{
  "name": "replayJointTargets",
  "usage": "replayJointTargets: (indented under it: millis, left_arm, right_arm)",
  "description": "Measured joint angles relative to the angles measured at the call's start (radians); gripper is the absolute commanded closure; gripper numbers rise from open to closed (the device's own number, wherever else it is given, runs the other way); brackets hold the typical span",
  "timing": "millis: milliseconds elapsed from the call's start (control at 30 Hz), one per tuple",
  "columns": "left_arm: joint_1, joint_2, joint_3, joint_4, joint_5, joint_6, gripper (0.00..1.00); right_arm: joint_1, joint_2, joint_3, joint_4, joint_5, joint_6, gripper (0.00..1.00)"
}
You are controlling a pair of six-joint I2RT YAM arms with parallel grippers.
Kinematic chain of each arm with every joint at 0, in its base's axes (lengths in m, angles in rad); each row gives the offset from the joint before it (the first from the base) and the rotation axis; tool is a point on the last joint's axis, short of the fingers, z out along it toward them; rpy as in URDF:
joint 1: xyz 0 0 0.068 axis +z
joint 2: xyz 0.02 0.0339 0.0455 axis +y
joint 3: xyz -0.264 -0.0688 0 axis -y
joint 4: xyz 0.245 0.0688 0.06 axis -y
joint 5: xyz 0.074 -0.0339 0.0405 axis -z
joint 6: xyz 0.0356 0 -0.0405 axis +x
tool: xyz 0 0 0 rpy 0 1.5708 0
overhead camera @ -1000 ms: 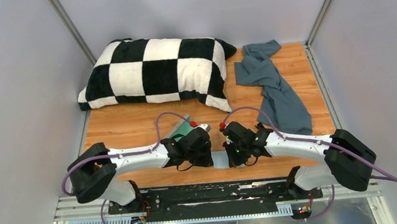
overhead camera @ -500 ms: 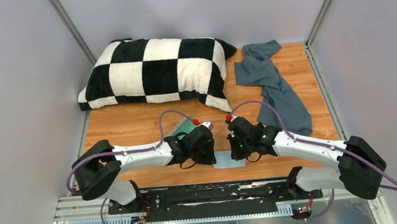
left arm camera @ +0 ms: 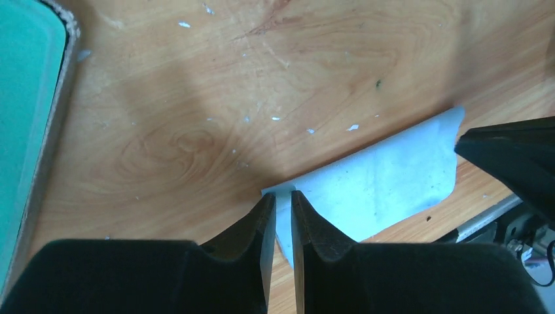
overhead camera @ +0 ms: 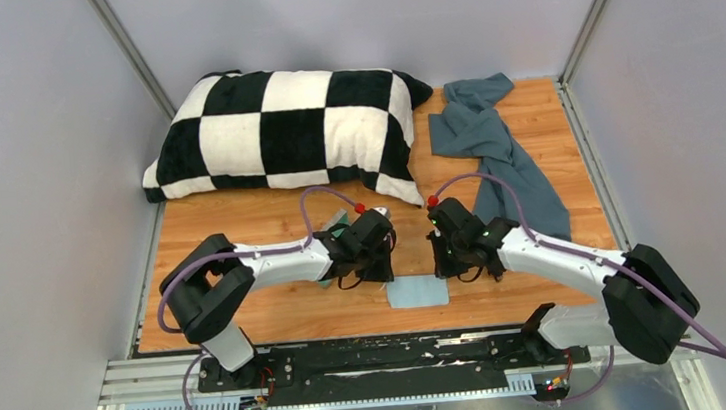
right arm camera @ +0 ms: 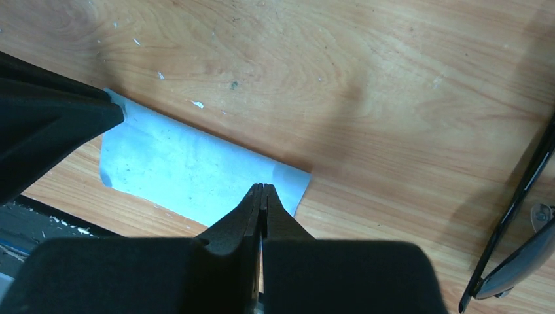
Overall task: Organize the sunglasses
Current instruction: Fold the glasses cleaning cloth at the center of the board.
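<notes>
The light-blue cloth (overhead camera: 418,292) lies flat and folded on the wood near the front edge. My left gripper (left arm camera: 283,195) hovers over the cloth's corner (left arm camera: 366,186) with its jaws a narrow gap apart and nothing between them. My right gripper (right arm camera: 263,186) is shut with nothing in it, over the cloth's other end (right arm camera: 190,167). The black sunglasses (right arm camera: 517,242) lie on the wood at the right edge of the right wrist view; in the top view my right arm hides them. The open case with teal lining (left arm camera: 26,98) lies left of my left gripper (overhead camera: 382,263).
A black-and-white checked pillow (overhead camera: 281,127) fills the back left. A grey-blue garment (overhead camera: 501,162) lies crumpled at the back right. The table's front edge and metal rail (overhead camera: 353,352) run just below the cloth. My right gripper (overhead camera: 450,262) is close beside the left.
Both grippers have moved away from the front edge, toward the back of the table. The cloth, earlier partly hidden beneath them, now lies uncovered on the wood.
</notes>
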Motion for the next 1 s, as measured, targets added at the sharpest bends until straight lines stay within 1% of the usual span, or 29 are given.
replayJointTargets:
  millis: [233,433,533,633,833,1000]
  left_arm:
    - [0.009,0.05,0.051,-0.002,-0.004,0.035,0.78]
    - [0.009,0.033,0.056,-0.014,-0.041,0.052,0.76]
    - [0.009,-0.019,0.046,-0.021,-0.059,0.053,0.74]
    - [0.009,-0.08,0.034,-0.026,-0.064,0.052,0.73]
    - [-0.009,-0.148,-0.021,-0.032,-0.072,0.029,0.71]
    - [-0.024,-0.284,-0.095,-0.1,-0.141,-0.014,0.66]
  right_arm:
    - [-0.023,0.072,0.01,0.011,-0.002,-0.025,1.0]
    - [-0.077,0.128,0.033,0.016,-0.004,-0.054,1.0]
    - [-0.084,0.1,0.042,0.009,-0.002,-0.063,0.99]
    - [-0.084,0.032,0.043,-0.005,0.005,-0.067,0.96]
    - [-0.084,-0.063,0.041,-0.037,0.011,-0.058,0.85]
    - [-0.084,-0.143,-0.016,-0.058,0.011,-0.032,0.76]
